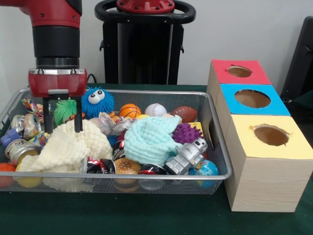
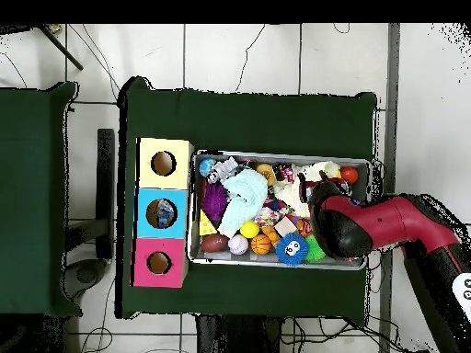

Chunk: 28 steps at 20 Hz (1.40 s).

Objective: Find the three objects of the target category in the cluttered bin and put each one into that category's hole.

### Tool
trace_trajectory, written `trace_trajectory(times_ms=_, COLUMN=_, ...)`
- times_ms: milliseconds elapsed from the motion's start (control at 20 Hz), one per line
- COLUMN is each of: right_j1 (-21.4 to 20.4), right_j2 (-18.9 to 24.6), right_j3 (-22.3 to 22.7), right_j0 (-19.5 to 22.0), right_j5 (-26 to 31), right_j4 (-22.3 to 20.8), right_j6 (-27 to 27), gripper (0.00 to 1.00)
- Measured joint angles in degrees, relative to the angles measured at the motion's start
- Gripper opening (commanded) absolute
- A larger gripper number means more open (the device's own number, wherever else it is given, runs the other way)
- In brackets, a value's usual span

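Front view: gripper hung over the bin's left end, jaws parted and empty, tips at the cream cloth. Target category unstated; candidates still in the bin included basketball, baseball, football, toy robot and cans. Red hole and yellow hole appeared empty; overhead, something seemed to lie in the blue hole. Most of the task apparently remained. Wire walls stood close beside the gripper; open room lay upward and toward the bin's middle.

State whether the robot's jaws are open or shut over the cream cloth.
Open: the gripper shows two dark jaws standing apart, tips resting at the cream cloth with a gap between.
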<state>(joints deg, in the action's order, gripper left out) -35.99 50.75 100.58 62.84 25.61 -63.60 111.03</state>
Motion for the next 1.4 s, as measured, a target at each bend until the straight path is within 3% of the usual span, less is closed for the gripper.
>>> trace_trajectory(times_ms=650, right_j1=0.71, right_j2=-1.23, right_j3=-0.86, right_j0=-0.31, right_j5=0.00, right_j4=-0.22, right_j6=0.00, gripper=1.00)
trace_trajectory(times_ms=1400, right_j1=4.34, right_j2=-4.16, right_j3=-3.25, right_j0=-0.86, right_j5=-0.84, right_j4=-0.73, right_j6=0.00, gripper=1.00)
